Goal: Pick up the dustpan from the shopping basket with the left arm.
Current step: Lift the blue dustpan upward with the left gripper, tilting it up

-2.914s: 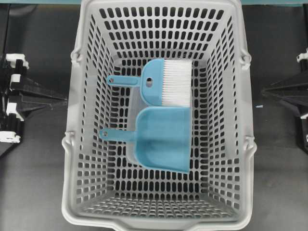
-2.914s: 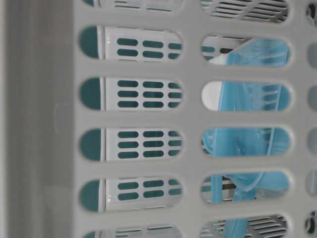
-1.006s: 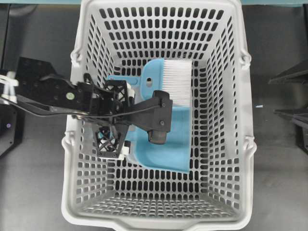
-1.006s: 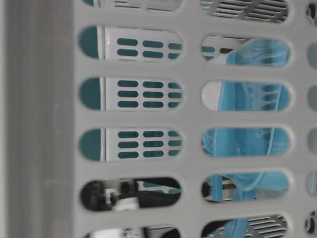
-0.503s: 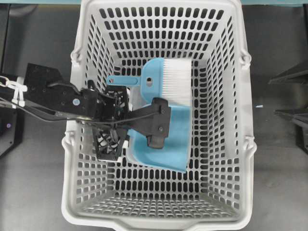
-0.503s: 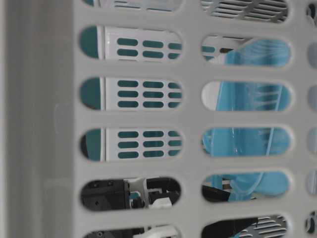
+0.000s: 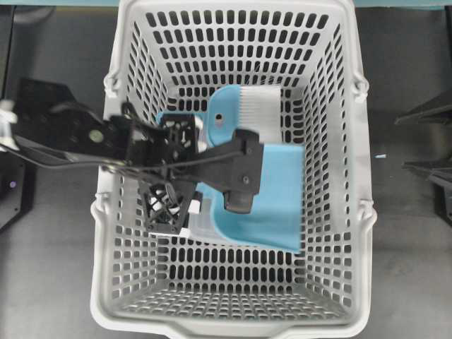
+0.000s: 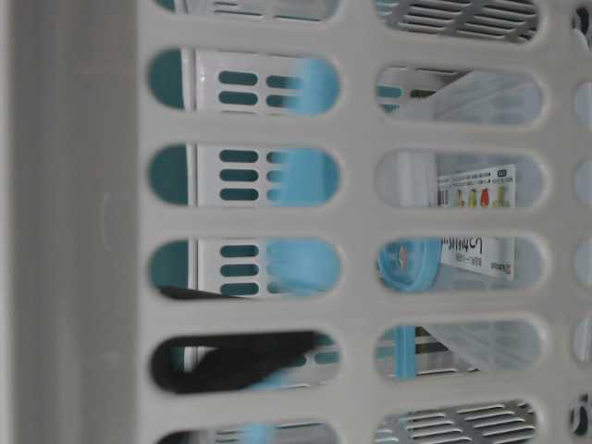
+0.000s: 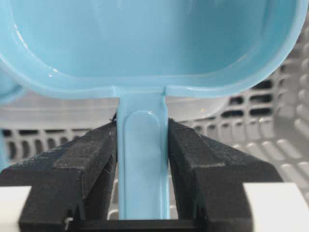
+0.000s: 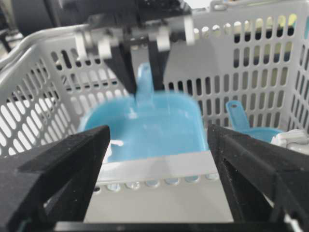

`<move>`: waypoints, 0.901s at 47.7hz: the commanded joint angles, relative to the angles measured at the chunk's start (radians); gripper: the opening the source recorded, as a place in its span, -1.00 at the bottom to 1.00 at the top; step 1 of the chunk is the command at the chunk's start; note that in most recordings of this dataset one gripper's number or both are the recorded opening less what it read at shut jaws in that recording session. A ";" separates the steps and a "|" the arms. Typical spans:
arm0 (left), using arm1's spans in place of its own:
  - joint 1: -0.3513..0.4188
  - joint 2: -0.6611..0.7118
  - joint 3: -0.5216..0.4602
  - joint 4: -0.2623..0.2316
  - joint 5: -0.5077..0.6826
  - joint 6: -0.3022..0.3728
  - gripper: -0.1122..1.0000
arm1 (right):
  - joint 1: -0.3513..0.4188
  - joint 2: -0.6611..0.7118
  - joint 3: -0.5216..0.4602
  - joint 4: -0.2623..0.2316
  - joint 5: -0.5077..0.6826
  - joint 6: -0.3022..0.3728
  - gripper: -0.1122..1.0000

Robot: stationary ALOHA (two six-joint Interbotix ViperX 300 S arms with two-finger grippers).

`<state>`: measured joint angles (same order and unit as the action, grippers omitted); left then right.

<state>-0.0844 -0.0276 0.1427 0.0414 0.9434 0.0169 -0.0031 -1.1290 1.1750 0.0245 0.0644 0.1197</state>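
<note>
A: Status? L gripper [image 9: 142, 159]?

B: Pinched on the dustpan [image 7: 272, 198] handle, pads either side. Tray hangs past the fingertips, inside the shopping basket [image 7: 113, 233], looks well off the floor. Lift step underway, I'd say.

A: Next?

B: Prob. straight up, clear the rim. R gripper [image 10: 159, 179] spread wide, holding nothing.

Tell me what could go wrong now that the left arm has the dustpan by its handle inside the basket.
Three risks.
The left end effector pinches only the thin handle of the dustpan, so the wide tray could swing or slip.
The tray hangs clear above the hand brush and might drop onto it.
The shopping basket has tall walls close by, so the tray's edge could catch on the way out.
</note>
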 commanded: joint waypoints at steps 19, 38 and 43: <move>0.009 -0.130 -0.189 0.003 0.195 0.002 -0.25 | -0.002 -0.003 -0.006 0.005 -0.005 0.000 0.61; 0.015 -0.149 -0.158 0.003 0.167 0.002 -0.25 | -0.002 -0.003 0.000 0.005 -0.005 0.000 0.61; 0.017 -0.149 -0.160 0.003 0.169 0.002 -0.25 | -0.002 -0.003 0.000 0.005 -0.005 0.000 0.61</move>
<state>-0.0721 -0.1503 -0.0046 0.0430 1.1137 0.0184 -0.0031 -1.1382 1.1827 0.0261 0.0644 0.1197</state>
